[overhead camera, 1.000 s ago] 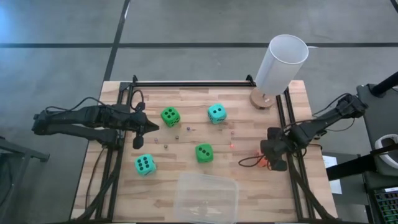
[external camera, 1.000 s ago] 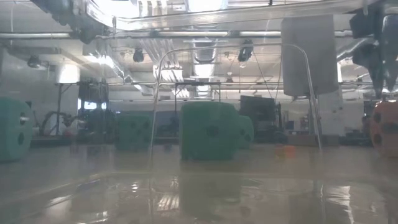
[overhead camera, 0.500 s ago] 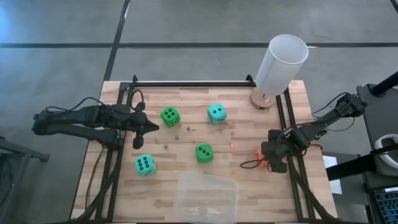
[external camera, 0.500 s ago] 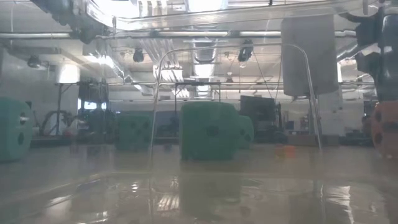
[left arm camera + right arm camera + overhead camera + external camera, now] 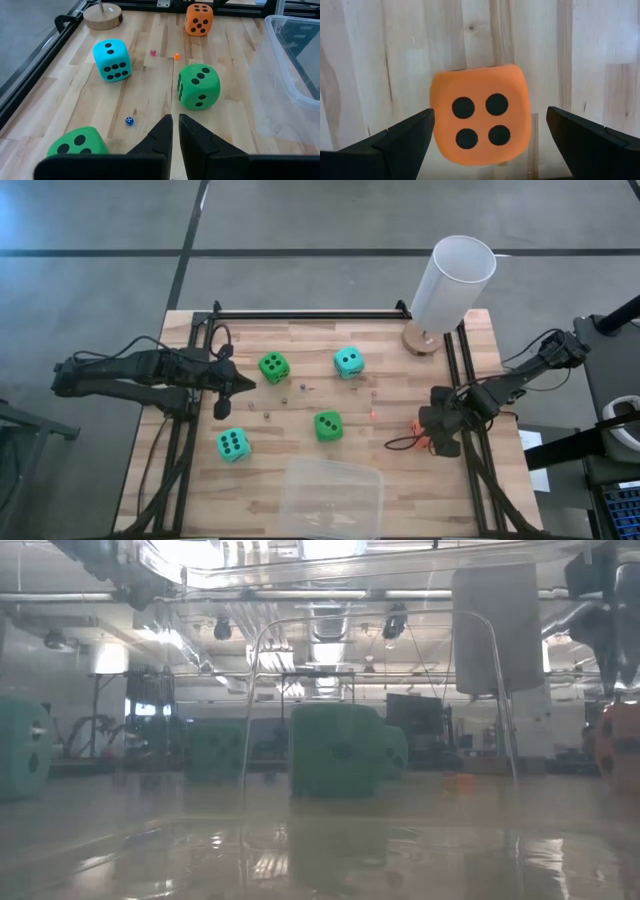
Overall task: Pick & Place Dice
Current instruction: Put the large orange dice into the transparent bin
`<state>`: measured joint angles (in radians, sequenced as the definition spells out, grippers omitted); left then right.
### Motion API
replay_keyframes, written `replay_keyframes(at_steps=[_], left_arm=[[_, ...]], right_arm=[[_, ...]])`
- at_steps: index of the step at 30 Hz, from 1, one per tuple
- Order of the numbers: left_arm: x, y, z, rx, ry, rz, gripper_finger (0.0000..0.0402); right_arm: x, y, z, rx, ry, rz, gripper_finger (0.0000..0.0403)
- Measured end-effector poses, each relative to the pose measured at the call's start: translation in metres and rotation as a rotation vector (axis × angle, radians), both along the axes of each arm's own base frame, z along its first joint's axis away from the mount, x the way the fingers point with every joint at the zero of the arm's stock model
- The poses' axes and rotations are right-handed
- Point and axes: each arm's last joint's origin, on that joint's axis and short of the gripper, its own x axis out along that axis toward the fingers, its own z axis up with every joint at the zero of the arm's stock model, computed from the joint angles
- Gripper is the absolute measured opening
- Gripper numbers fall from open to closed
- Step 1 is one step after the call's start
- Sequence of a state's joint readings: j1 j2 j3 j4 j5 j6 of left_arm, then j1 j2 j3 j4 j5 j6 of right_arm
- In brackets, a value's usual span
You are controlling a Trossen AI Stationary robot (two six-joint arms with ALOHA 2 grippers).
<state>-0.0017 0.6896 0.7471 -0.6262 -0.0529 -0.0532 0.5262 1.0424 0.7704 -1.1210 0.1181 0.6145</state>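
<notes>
From above, the right gripper almost hides the orange-red foam die near the wooden bench's right edge. Its wrist camera shows that die, four pips up, lying untouched between wide-spread fingers. The left gripper, fingers nearly together and empty, hovers at the bench's left side.

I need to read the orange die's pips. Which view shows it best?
The right wrist view: the orange die fills it, four pips facing up, between the open right gripper. The left wrist view shows it small, the low view only an edge, the high view mostly hidden.
</notes>
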Motion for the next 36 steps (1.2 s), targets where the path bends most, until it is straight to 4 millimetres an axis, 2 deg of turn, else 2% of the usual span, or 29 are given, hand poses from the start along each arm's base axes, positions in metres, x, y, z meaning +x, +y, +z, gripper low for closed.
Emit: replay_keyframes(at_steps=[10, 20, 36], left_arm=[[0.000, 0.000, 0.000, 0.000, 0.000, 0.000, 0.0038], [0.000, 0.000, 0.000, 0.000, 0.001, 0.000, 0.0038], [0.000, 0.000, 0.000, 0.000, 0.000, 0.000, 0.0038]], right_arm=[[-0.004, 0.006, -0.003, 0.001, -0.002, -0.027, 0.0384], [-0.007, 0.006, -0.017, -0.006, 0.005, -0.019, 0.0384], [-0.007, 0.005, -0.018, -0.023, -0.003, -0.017, 0.0384]])
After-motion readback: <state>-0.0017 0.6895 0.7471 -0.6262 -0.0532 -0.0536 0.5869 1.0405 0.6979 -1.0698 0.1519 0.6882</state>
